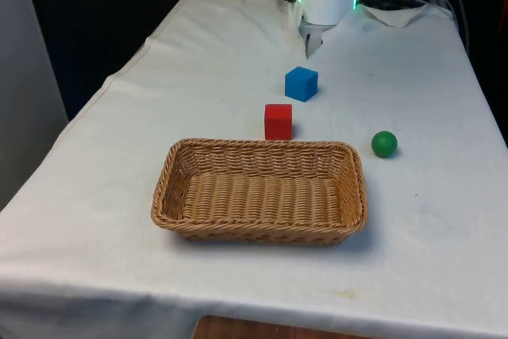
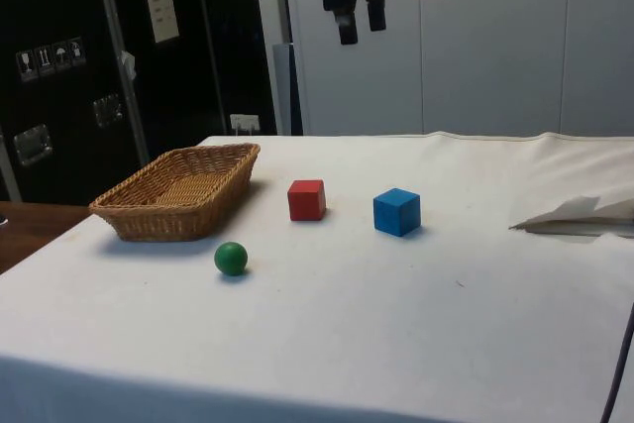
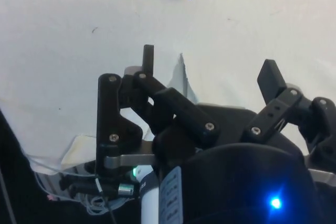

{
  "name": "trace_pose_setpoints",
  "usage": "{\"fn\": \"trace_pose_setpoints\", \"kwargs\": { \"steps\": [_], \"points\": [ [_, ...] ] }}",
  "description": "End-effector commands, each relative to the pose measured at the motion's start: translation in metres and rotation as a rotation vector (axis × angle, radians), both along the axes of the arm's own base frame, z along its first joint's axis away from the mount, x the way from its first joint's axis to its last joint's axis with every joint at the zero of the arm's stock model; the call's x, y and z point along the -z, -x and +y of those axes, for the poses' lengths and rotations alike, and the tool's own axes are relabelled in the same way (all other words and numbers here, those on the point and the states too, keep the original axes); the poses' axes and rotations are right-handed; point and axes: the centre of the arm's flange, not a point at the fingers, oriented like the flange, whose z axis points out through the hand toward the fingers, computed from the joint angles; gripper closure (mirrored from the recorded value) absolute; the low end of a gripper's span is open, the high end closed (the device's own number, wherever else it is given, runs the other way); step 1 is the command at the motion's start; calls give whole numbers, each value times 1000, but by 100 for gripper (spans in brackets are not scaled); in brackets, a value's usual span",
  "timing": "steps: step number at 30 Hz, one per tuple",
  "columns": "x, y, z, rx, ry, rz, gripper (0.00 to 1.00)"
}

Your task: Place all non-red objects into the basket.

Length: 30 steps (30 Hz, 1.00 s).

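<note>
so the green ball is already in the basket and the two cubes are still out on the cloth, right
Not quite. The green ball lies on the cloth outside the basket, off its corner, as the front view shows. The blue cube and red cube are indeed still out on the cloth.

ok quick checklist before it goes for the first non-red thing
1. End effector open and carrying nothing: ok, fingers spread apart in the wrist view.
2. Blue cube free to grasp, nothing touching it: ok.
3. Green ball on the cloth, apart from the basket: ok, though it may roll when touched.
4. Red cube clear of the blue cube: ok, a gap shows between them.
5. Basket upright with room inside: ok.
6. End effector lined up over the blue cube: not ok, it hangs high and off to one side.
</note>
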Motion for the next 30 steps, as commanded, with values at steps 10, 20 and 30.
{"fn": "trace_pose_setpoints", "kwargs": {
  "steps": [10, 20, 30],
  "points": [
    [18, 11, 0, 43, 28, -28, 0],
    [35, 25, 0, 66, 15, -42, 0],
    [64, 38, -6, 90, -14, -55, 0]
  ]
}}
